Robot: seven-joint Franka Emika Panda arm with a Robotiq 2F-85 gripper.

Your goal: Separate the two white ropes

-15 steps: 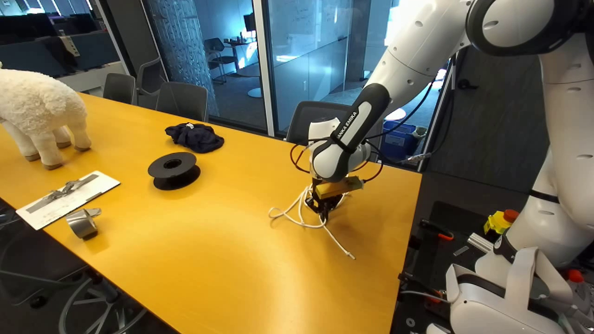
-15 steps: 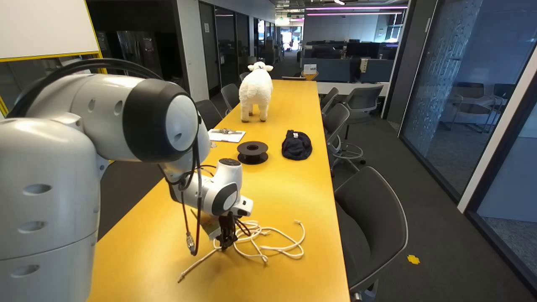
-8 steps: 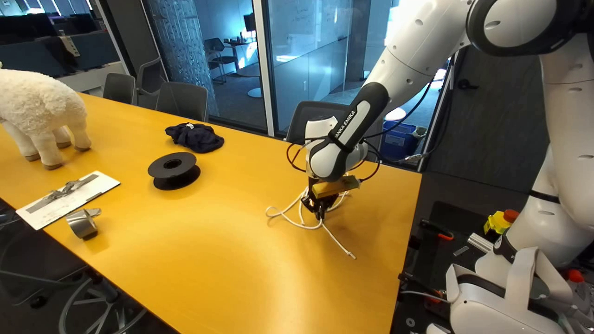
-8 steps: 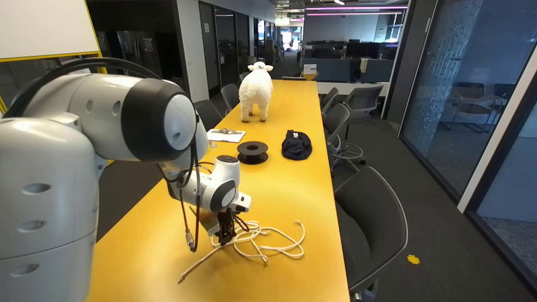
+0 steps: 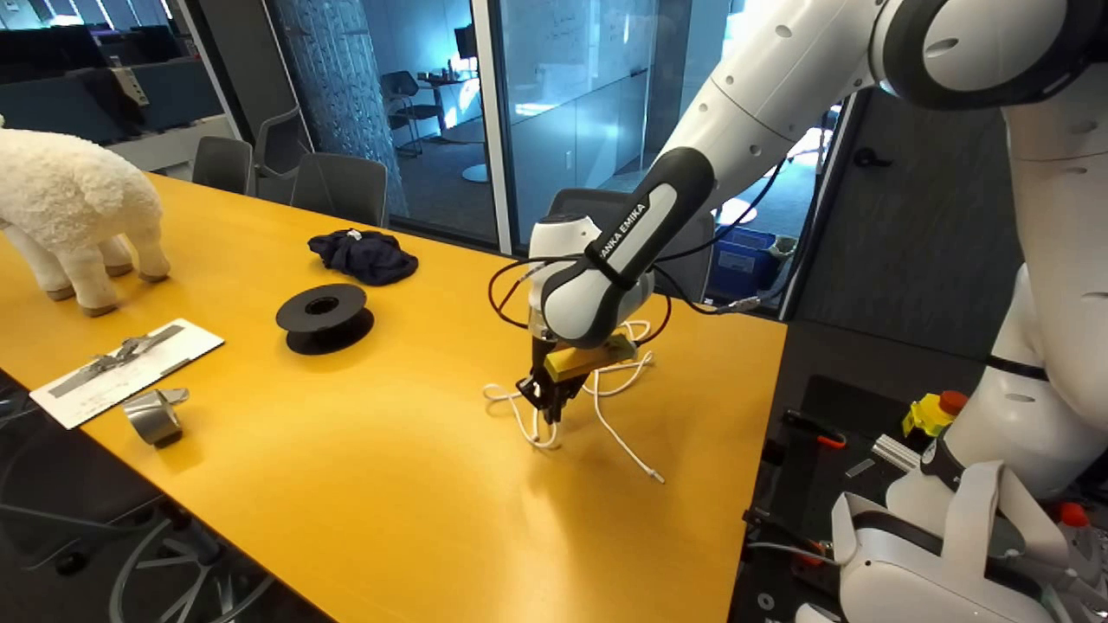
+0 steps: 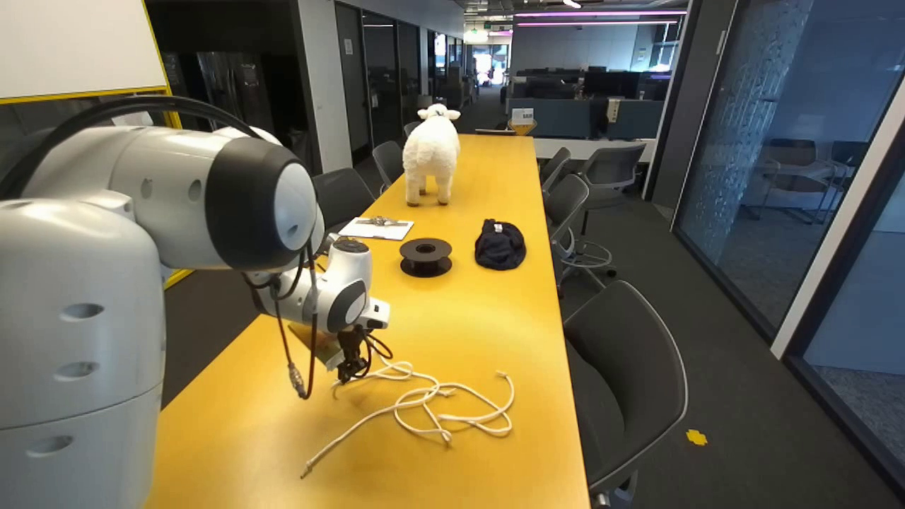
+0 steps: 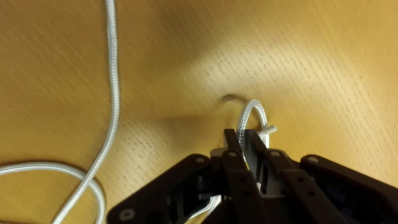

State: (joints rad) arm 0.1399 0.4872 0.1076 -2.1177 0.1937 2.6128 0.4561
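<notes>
Recorded movement of the gripper [image 7: 241, 133] along the table [image 6: 488, 325] since the earlier frame, toward the end with the black spool [image 6: 425, 258], with a pinched loop [image 7: 254, 102] drawn after it. Recorded no shift at the tip [image 6: 306, 469] of the loose-ended strand [image 6: 339, 440], found lying apart from the gripper in both exterior views.

Found clenched on one of the two white ropes [image 6: 437, 389], with cord visible between the fingers [image 7: 231, 139] in the wrist view. Gripped at a bend, with a short cord end [image 7: 271, 129] jutting out just beside the fingers; judged a sound hold for dragging slack sideways. Held just above the table, going by a shadow [image 7: 231, 97] thrown to one side of the loop; judged low on purpose, so as to slide one rope off the other without hoisting both.

Located the remainder of the ropes on the table, loosely tangled just beside the gripper, between it and the nearest chair [image 6: 636, 375]. Noted in the wrist view, away from the fingers, a long strand [image 7: 114, 87] crossing a curve of cord [image 7: 56, 166], probably a remaining link between the pair. Could not establish the ownership of each strand, owing to the crossings.

Saw the black spool and a dark cloth [image 6: 500, 244] well apart, farther down the table; judged to have no part in the job.

Assessed as partway done. Advised a slow pull onward, with a check for drag on the loose-ended strand; foresaw a risk of tightening the crossings with both ropes hooked together.
</notes>
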